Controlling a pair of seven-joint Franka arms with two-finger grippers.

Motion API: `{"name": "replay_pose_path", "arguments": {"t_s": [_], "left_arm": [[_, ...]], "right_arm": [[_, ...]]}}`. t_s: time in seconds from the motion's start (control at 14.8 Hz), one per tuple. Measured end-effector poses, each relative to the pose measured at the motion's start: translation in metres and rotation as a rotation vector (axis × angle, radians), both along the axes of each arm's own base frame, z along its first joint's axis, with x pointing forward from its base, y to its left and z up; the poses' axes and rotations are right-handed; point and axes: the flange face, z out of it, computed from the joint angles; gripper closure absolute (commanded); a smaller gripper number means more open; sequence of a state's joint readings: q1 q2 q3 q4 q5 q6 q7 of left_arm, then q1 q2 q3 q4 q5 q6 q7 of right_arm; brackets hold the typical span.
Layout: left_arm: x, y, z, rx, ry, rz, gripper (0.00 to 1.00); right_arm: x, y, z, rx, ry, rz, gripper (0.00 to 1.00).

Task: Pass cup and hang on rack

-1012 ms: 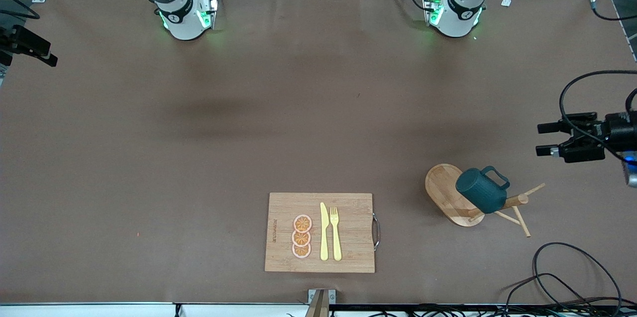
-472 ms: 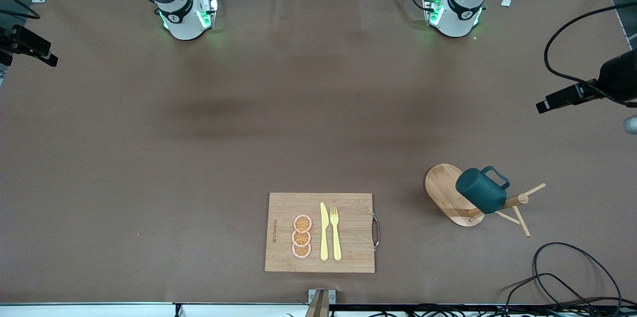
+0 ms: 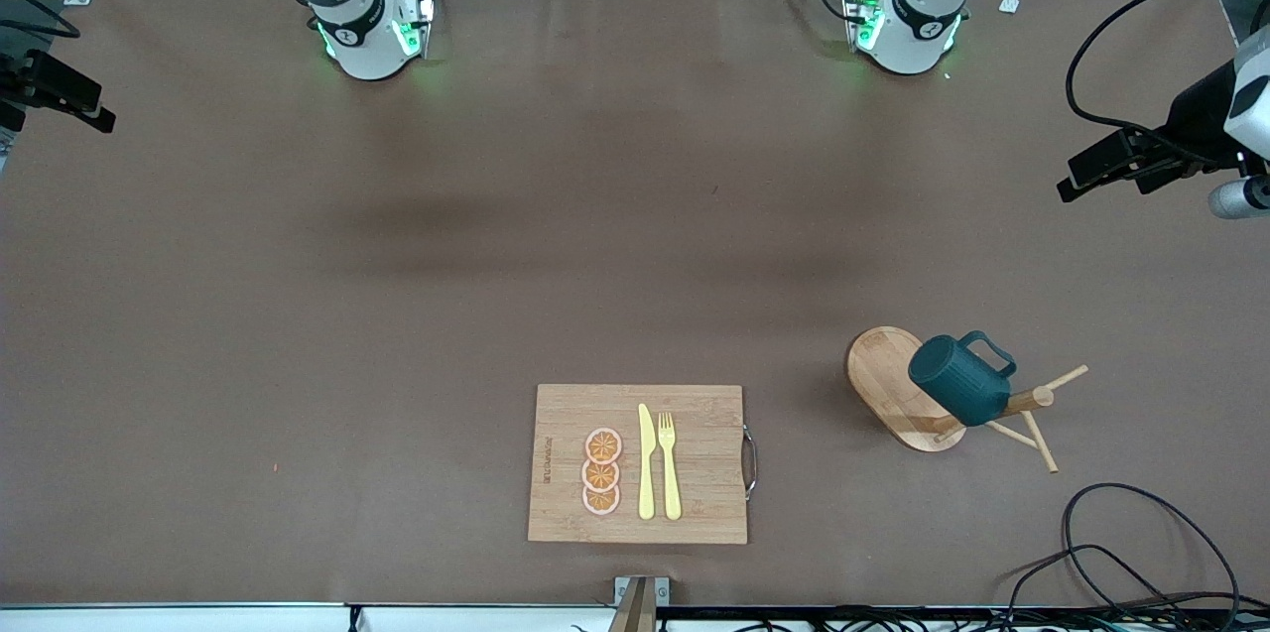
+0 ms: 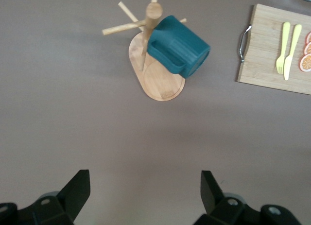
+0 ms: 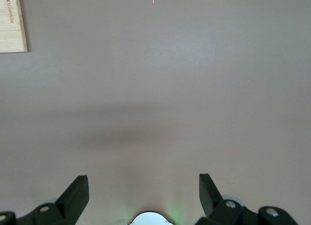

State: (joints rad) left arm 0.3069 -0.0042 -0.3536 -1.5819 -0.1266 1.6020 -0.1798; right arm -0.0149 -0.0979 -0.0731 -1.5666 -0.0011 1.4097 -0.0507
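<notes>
The dark teal cup [image 3: 957,382] hangs tilted on a peg of the light wooden rack [image 3: 878,374], which stands toward the left arm's end of the table. Both also show in the left wrist view: the cup [image 4: 177,46] and the rack [image 4: 158,81]. My left gripper [image 3: 1091,174] is open and empty, up in the air over the table's edge at the left arm's end, well apart from the rack; its jaws stand wide apart in its wrist view [image 4: 145,179]. My right gripper [image 5: 144,183] is open and empty over bare table by its own base, at the edge of the front view.
A bamboo cutting board [image 3: 695,463] with a yellow knife, a fork and orange slices lies near the front edge at mid-table. Black cables [image 3: 1121,553] lie at the corner nearer the camera than the rack. The arm bases [image 3: 372,27] stand along the back edge.
My left gripper has drawn away from the rack, toward the arms' side of the table at the left arm's end. The cup stays hanging on the rack. The right arm has not moved.
</notes>
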Motion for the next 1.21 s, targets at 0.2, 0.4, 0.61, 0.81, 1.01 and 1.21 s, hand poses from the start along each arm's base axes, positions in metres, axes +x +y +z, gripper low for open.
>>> {"name": "replay_pose_path", "arguments": {"t_s": [0.2,0.4,0.61,0.81,1.01,1.21], "left_arm": [[-0.002,-0.024,0.005,0.056,-0.019,-0.053,0.0],[-0.005,-0.036,0.015,0.119,-0.014,-0.087,0.0],[-0.002,-0.032,0.023,0.123,-0.013,-0.083,0.0],[0.001,-0.034,0.021,0.124,-0.009,-0.088,0.0],[0.002,-0.034,0.021,0.123,-0.009,-0.091,0.0],[0.001,-0.039,0.023,0.123,-0.014,-0.1,0.0]], "right_arm": [[0.0,0.0,0.0,0.0,0.0,0.0,0.0],[0.0,0.0,0.0,0.0,0.0,0.0,0.0],[0.0,0.0,0.0,0.0,0.001,0.0,0.0],[0.0,0.0,0.0,0.0,0.001,0.0,0.0],[0.0,0.0,0.0,0.0,0.001,0.0,0.0],[0.0,0.0,0.0,0.0,0.001,0.0,0.0]]}}
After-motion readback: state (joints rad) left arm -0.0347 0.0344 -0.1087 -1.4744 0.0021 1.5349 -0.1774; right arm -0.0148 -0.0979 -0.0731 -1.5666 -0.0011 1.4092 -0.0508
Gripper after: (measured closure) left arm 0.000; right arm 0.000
